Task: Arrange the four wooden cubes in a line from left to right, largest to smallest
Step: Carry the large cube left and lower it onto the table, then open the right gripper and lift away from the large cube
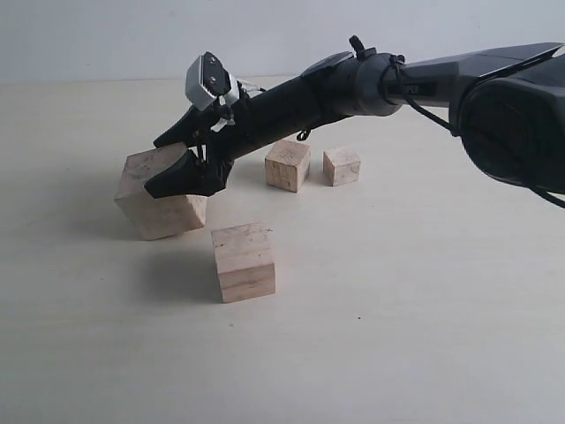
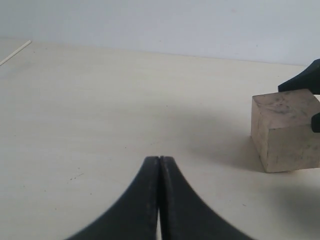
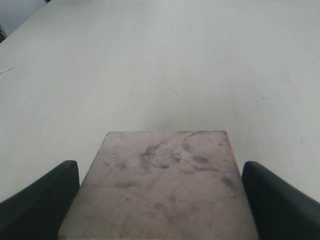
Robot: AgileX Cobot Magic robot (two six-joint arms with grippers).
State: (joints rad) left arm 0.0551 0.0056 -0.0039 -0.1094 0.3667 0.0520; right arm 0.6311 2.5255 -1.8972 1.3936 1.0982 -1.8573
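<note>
Reaching across to the left side of the bench, my right hand is clamped on the largest cube, one finger on each side face. The cube hangs tilted, one lower edge off the surface, and its top is speckled dark. My left hand is closed on nothing, fingers pressed together. The second cube stands nearer the camera. The third cube and the smallest cube sit side by side behind it, slightly apart.
</note>
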